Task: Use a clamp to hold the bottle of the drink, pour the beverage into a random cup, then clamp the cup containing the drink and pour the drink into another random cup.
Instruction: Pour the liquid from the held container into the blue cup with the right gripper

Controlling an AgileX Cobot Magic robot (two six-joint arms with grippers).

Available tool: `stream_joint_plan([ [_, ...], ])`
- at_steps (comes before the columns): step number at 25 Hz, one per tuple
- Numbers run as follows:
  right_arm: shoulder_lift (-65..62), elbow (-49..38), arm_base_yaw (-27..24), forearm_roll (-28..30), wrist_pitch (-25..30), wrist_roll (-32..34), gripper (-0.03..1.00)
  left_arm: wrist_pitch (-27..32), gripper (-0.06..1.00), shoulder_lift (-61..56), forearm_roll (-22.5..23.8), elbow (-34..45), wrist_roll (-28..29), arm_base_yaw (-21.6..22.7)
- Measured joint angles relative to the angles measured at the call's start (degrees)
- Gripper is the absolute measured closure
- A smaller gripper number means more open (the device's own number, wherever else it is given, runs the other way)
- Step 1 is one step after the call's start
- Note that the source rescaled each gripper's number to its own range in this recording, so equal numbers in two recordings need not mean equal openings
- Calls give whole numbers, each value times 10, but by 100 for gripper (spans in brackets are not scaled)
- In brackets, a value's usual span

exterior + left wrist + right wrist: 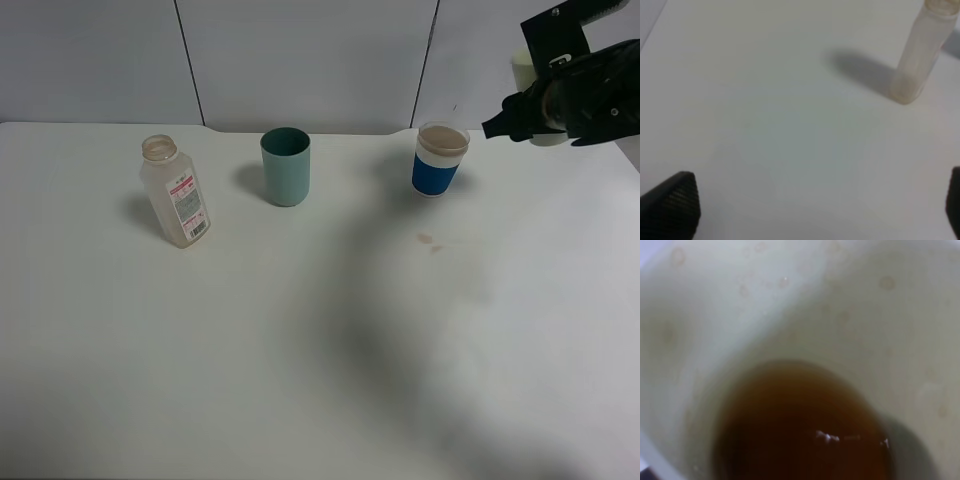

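Bottle (176,205) — cloudy translucent plastic; teal cup (286,166) matt, smooth; white cup (890,315) smooth inside; table (250,380) — matt white.

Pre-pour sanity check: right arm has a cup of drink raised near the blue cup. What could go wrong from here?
1. The white cup in the right gripper holds brown drink and sits beside the blue cup, not over it; tipping there could miss. Brown spots already mark the table.
2. The blue cup looks brownish at its rim, possibly full; more may overflow.
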State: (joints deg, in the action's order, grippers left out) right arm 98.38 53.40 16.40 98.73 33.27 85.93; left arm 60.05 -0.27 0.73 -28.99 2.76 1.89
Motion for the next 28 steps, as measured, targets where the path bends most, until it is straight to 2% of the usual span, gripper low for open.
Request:
stream_joint_plan([
  [11, 14, 71, 39, 0, 14, -35, 94, 0, -6, 0, 0, 0, 0, 0],
  [19, 70, 121, 69, -31, 35, -121, 94, 0, -6, 0, 0, 0, -1, 0],
  [28, 92, 143, 91, -51, 98, -210, 94, 0, -6, 0, 0, 0, -1, 0],
])
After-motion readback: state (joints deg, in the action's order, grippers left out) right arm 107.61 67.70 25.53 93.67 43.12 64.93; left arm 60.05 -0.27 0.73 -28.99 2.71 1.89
